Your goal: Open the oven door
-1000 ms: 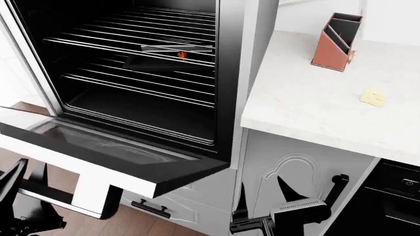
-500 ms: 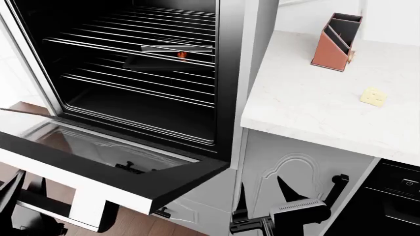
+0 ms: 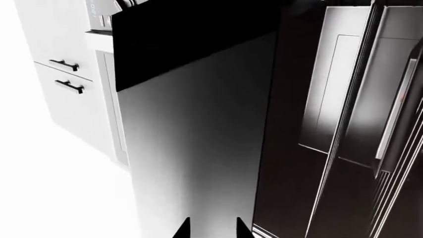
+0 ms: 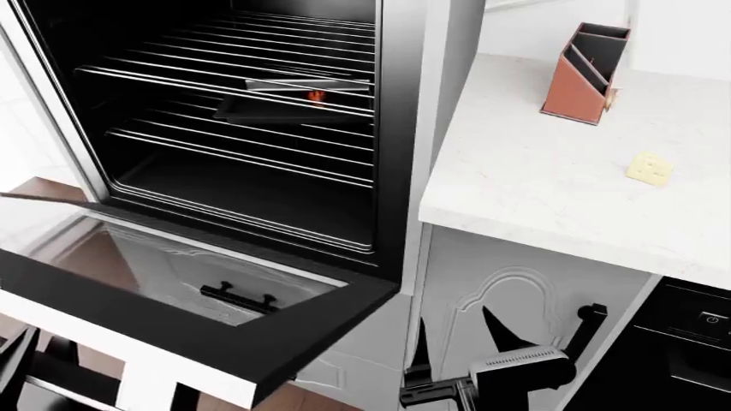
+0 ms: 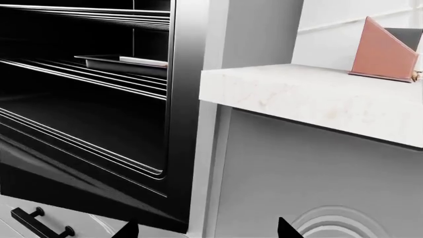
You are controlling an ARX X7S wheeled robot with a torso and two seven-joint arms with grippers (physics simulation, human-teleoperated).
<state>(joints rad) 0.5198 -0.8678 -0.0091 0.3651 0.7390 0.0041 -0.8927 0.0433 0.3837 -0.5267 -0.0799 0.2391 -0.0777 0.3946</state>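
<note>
Left gripper (image 3: 211,229) seems spread under the oven door (image 4: 171,295), grip unclear; door could be dropped hard onto hinges.

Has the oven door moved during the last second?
Yes. The oven door has swung further down, away from the fixed oven racks; the drawer handle now shows through its glass.

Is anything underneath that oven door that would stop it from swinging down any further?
Yes, the left gripper is in its way. The oven door hangs well open; through its glass only a drawer handle shows, on the cabinet front behind. The left gripper, fingers apart, sits against the door's steel face.
</note>
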